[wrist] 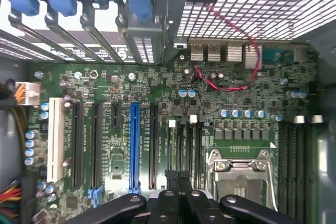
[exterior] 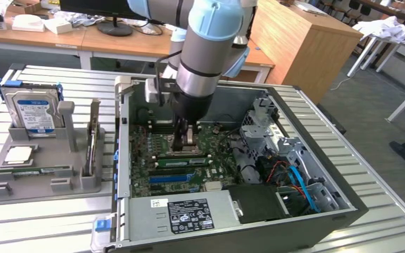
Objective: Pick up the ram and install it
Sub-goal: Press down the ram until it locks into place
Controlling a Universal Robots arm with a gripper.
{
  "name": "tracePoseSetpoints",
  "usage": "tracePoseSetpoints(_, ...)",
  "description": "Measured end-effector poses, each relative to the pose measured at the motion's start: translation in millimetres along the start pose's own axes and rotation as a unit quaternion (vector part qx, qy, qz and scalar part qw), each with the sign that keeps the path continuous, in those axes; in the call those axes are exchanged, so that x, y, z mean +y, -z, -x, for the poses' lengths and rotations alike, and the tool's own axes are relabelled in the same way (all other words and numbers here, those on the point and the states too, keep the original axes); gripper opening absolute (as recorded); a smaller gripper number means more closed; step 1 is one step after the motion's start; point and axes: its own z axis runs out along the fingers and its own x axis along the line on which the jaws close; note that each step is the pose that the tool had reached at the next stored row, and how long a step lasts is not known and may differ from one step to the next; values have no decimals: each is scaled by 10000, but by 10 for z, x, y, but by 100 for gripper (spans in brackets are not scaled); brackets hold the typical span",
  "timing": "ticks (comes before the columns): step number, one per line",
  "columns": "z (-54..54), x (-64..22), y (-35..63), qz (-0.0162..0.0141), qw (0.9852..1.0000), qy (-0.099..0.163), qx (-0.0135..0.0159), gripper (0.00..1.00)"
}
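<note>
1. The claw [exterior: 186, 143] is seen with fingers drawn fully together, nothing held, low inside the open grey metal computer case [exterior: 343, 205].
2. The long green ram stick [exterior: 181, 161] is seated just below the claw.
3. Motherboard components could be struck if the claw is lowered off-line.

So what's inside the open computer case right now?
Inside the computer case: the green motherboard, a RAM stick seated in its slot, the CPU socket and the gripper. The arm covers the board's far part.
</note>
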Motion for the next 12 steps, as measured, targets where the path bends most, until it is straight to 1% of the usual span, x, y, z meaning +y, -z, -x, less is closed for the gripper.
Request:
tracePoseSetpoints(5,6,6,170,0,10000,0,0,10)
tracePoseSetpoints(12,15,14,379,0,10000,0,0,10)
